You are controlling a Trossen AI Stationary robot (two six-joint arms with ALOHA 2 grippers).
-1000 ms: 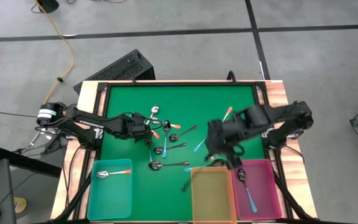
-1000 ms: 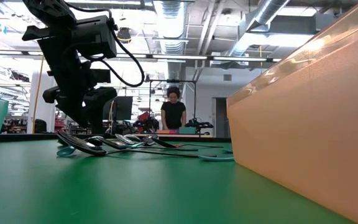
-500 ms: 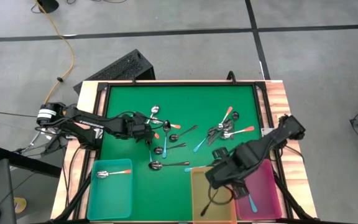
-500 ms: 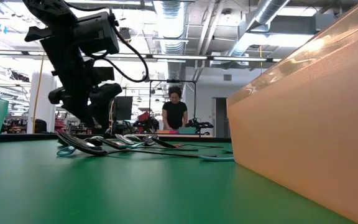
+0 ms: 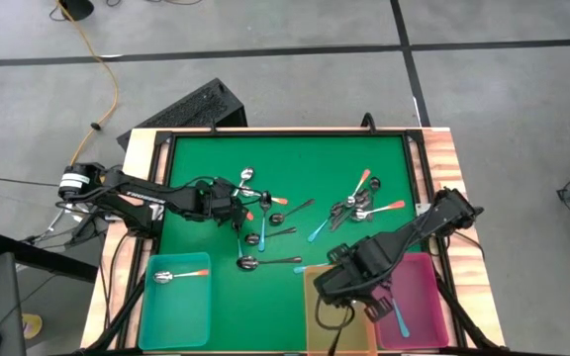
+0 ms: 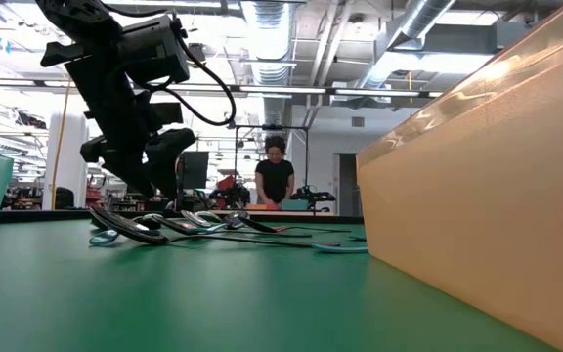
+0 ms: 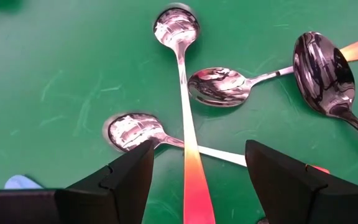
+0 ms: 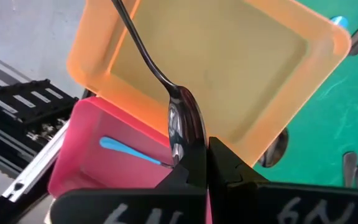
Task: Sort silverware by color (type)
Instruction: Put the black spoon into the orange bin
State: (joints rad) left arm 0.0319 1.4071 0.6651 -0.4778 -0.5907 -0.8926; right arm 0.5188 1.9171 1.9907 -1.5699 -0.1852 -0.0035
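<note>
We count 2 binned: 1 in teal bin (image 5: 178,297), 1 in pink bin (image 5: 419,297). Right gripper (image 8: 199,163) clamps dark spoon (image 8: 166,93) over yellow bin (image 5: 336,311). Left gripper (image 7: 194,177) hangs part open over orange-handled spoon (image 7: 188,149); the other spoons lie loose on the green mat (image 5: 295,158).

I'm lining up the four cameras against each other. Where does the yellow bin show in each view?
High view: yellow bin at the near edge, between the teal bin and the pink bin.
Low view: its wall fills the right side.
Left wrist view: not in it.
Right wrist view: behind the dark spoon.
Shared landmark: the green mat.
</note>
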